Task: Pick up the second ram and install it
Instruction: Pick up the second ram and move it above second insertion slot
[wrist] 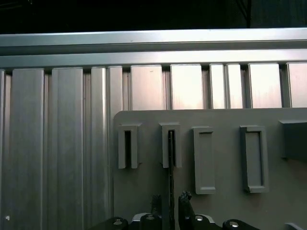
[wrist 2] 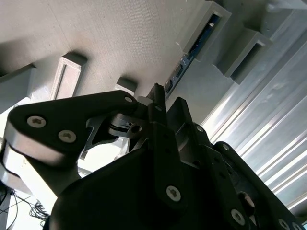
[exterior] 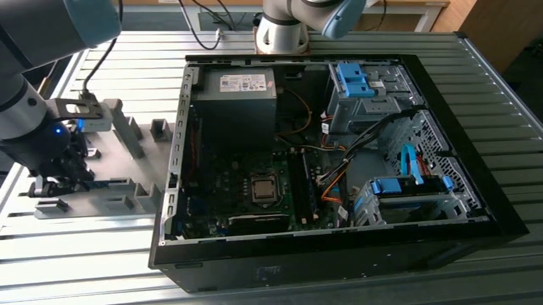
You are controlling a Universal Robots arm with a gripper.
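The second ram (wrist: 171, 160) stands on edge in the slotted blocks of the grey fixture plate (wrist: 220, 201), seen edge-on as a thin dark line. Its blue-green face with dark chips (wrist 2: 188, 56) runs between two slot blocks in the second wrist view. My gripper (wrist: 171, 197) is low over the plate. Its fingertips (wrist: 156, 198) stand on either side of the ram with a small gap on each side, so it is only slightly open. In the exterior view the gripper (exterior: 58, 183) hangs at the exterior view's left, with the ram (exterior: 107, 183) beside it.
The open computer case (exterior: 458, 210) lies to the exterior view's right of the fixture plate (exterior: 119, 159). Inside are a power supply (exterior: 241, 86), the processor socket (exterior: 264, 189), dark memory slots (exterior: 301, 184), cables and blue drive-bay clips (exterior: 407, 185). Everything rests on a ribbed metal table (wrist: 48, 143).
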